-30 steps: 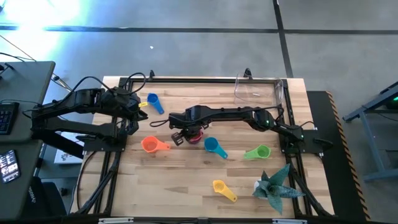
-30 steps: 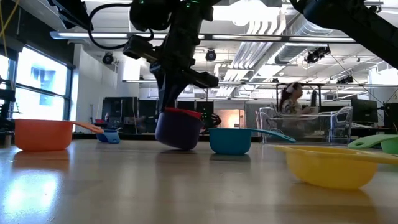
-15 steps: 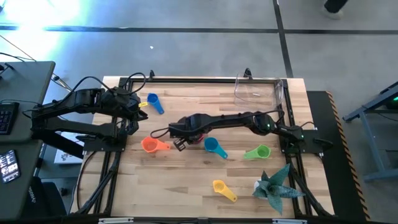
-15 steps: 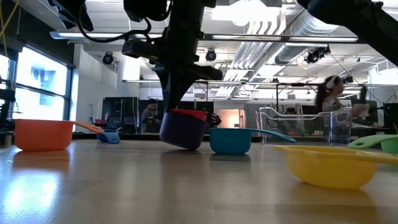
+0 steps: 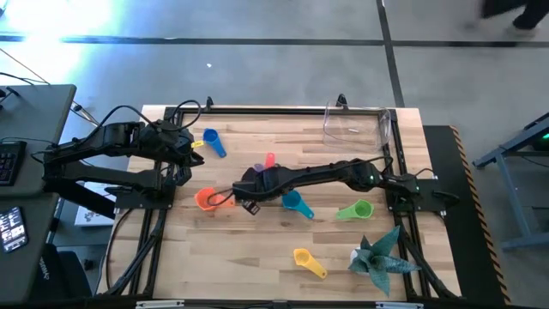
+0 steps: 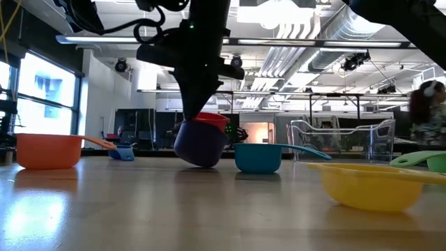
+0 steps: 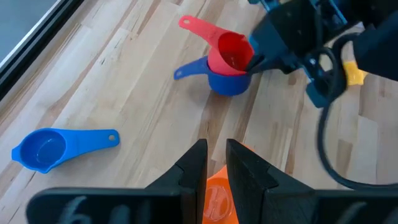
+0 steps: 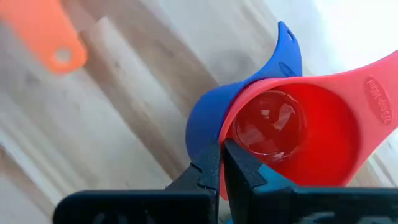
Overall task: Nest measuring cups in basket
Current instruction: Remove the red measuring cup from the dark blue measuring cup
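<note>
High view: right gripper (image 5: 249,190) extended to table centre, beside orange cup (image 5: 206,199); basket (image 5: 356,124) at far right edge. Low view: red cup (image 6: 211,123) nested in purple cup (image 6: 200,143), tilted. Left wrist view: left gripper (image 7: 216,163) nearly closed, empty. Right wrist view: fingers clenched on nested cups' rims.

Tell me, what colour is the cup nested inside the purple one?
Red, clearest in the right wrist view.
</note>
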`<act>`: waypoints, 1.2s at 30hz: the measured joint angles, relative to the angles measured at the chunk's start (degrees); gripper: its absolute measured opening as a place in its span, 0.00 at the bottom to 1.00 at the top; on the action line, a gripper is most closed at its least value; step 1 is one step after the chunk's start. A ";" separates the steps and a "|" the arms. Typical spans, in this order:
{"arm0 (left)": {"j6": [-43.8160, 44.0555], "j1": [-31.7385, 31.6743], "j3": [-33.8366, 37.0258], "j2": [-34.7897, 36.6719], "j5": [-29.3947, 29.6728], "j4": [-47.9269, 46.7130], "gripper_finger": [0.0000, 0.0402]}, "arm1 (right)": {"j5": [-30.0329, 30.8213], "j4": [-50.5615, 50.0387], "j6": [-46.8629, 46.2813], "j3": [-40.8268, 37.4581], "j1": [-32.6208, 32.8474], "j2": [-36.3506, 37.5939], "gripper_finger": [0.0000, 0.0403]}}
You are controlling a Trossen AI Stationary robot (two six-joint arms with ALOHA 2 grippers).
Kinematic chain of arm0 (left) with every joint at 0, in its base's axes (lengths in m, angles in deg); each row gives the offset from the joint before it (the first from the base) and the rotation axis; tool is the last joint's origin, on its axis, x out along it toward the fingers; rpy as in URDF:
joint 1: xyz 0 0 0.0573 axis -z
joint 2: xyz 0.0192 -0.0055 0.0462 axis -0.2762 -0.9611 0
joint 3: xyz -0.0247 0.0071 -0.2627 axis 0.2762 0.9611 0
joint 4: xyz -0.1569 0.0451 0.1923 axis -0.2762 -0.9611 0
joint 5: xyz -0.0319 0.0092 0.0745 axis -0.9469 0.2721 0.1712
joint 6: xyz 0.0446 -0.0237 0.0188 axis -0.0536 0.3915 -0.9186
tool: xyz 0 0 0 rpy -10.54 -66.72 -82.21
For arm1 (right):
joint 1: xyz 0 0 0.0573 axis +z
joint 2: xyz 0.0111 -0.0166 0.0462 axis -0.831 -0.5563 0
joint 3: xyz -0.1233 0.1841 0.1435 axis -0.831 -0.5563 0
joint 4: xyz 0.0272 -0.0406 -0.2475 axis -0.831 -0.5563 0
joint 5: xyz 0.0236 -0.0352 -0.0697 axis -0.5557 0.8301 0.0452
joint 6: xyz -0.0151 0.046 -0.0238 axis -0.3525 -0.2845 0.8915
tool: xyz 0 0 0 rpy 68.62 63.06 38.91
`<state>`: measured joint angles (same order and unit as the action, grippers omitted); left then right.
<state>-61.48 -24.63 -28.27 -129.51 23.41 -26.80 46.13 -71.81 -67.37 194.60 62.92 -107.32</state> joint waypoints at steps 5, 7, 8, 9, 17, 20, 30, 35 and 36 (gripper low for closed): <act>-0.02 0.02 0.00 0.00 0.00 0.00 0.12 | 4.49 -0.02 5.62 0.00 0.78 0.00 0.00; -0.02 0.00 0.00 0.00 0.00 0.00 0.12 | 5.82 -0.01 7.08 0.00 1.18 0.00 0.00; -0.02 0.02 0.00 0.00 0.00 0.00 0.12 | 6.02 -0.04 7.32 0.00 1.25 0.00 0.00; -0.02 0.00 0.00 0.00 0.00 0.00 0.12 | 6.33 -0.11 7.32 0.00 1.34 0.00 0.00; -0.07 0.00 0.00 0.01 0.00 0.00 0.12 | 13.21 -0.87 5.73 0.00 2.15 0.03 0.00; -0.07 0.01 0.00 0.01 0.00 0.00 0.12 | 16.11 -1.79 4.28 0.00 2.95 0.07 0.00; -0.09 0.00 0.00 0.00 0.00 -0.01 0.12 | 17.12 -1.66 3.98 0.00 3.46 0.12 0.00; 0.00 0.00 0.00 0.00 0.00 -0.02 0.12 | 17.32 -0.66 4.50 0.00 3.26 2.07 0.00; 0.17 0.00 0.00 0.00 0.00 -0.02 0.12 | 17.33 -0.79 4.55 0.00 3.03 2.64 0.00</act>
<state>-61.31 -24.63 -28.27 -129.51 23.41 -26.82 63.46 -72.60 -62.82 194.60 65.94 -104.68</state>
